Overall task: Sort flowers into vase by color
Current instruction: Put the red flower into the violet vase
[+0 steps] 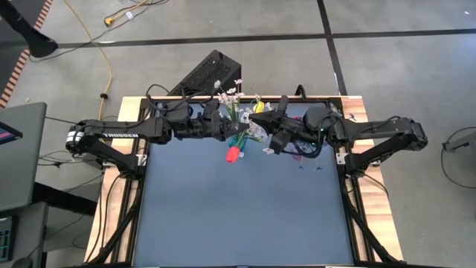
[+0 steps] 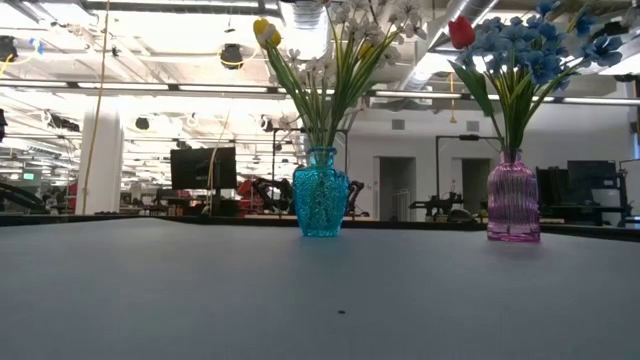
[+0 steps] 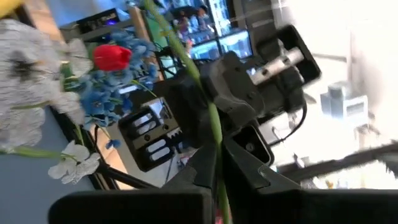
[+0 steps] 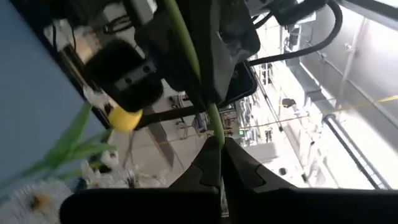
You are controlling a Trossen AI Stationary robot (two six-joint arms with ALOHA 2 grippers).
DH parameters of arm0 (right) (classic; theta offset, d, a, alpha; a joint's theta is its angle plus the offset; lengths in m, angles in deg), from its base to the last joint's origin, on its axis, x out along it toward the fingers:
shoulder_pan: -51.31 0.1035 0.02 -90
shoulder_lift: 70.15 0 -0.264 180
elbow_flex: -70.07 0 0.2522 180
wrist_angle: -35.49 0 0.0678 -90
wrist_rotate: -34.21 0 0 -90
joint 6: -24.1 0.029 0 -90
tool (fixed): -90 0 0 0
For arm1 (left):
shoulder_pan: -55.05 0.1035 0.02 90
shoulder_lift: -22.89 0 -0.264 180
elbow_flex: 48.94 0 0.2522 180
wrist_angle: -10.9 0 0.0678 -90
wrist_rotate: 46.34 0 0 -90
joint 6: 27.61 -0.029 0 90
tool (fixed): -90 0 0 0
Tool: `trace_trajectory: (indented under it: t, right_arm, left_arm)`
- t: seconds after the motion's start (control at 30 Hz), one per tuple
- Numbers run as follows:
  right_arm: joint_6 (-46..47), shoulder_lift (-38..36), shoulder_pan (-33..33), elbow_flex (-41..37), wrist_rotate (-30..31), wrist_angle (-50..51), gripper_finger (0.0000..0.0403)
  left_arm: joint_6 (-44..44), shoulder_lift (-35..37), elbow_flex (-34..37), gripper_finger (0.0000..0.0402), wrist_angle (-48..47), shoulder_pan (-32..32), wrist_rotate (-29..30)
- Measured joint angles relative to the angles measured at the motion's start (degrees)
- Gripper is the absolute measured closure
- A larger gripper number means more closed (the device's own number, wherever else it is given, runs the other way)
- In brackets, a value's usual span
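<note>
Handover, by the look of it, up over the middle of the table's far edge. Left gripper (image 1: pixel 223 131) and right gripper (image 1: pixel 262 128) nose to nose there, each pinched narrow on a green stem (image 3: pixel 212 118) running straight between its fingers. Probably one and the same stem, though cannot say for sure, nor which bloom sits on its end. From above, shows a red bud (image 1: pixel 233 154) just beside the two grippers, on the side towards the near edge; may belong to that stem.

Seems well along with the sorting. Teal vase (image 2: pixel 321 205) near the middle of the far edge, holding a yellow bud (image 2: pixel 266 33) and white blossoms (image 2: pixel 385 15). Pink vase (image 2: pixel 513 205) off towards the far right corner, holding blue blossoms (image 2: pixel 520 45) and, up among them, a second red bud, not that same one.

Calls next for one gripper to let go while the other keeps its pinch. Then needs the stem carried over the vase of matching colour, cut end down, and threaded in between the stems already standing there. Risks tipping a light, top-heavy vase if pushed in sideways.

Flat blue-grey table (image 2: pixel 200 290) with a wooden border, one tiny dark speck on the near half. Beyond, a big open hall: bright ceiling lights, a white column, dark screens, and a grey floor with a yellow cable trailing across it.
</note>
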Motion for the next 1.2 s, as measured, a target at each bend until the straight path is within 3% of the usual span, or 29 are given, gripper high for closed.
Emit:
trace_trajectory:
  t: [0.4, 0.57, 0.73, 1.0, 1.2]
  right_arm:
    - [16.6, -3.6, -0.3, 0.0, -0.7, 0.3, 0.0378]
    - [27.5, -8.7, -2.2, 0.0, -3.5, 4.0, 0.0378]
    - [39.2, -15.0, -7.9, 0.0, -4.3, 8.7, 0.0378]
    - [57.5, -21.9, -24.0, 0.0, -9.0, 20.1, 0.0378]
    - [67.5, -21.8, -38.4, 0.0, -24.0, 30.0, 0.0378]
  left_arm:
    - [-10.2, 0.6, 0.0, 0.0273, 9.0, 3.7, -7.5]
    - [-22.6, 4.6, 0.0, 0.0244, 7.8, 7.3, -13.5]
    - [-34.8, 11.6, 0.0, 0.0248, -2.1, 6.8, -8.1]
    - [-49.6, 18.1, 0.0, 0.0262, -19.3, -0.5, 4.1]
    - [-58.1, 16.8, 2.2, 0.0262, -18.7, -11.2, 11.6]
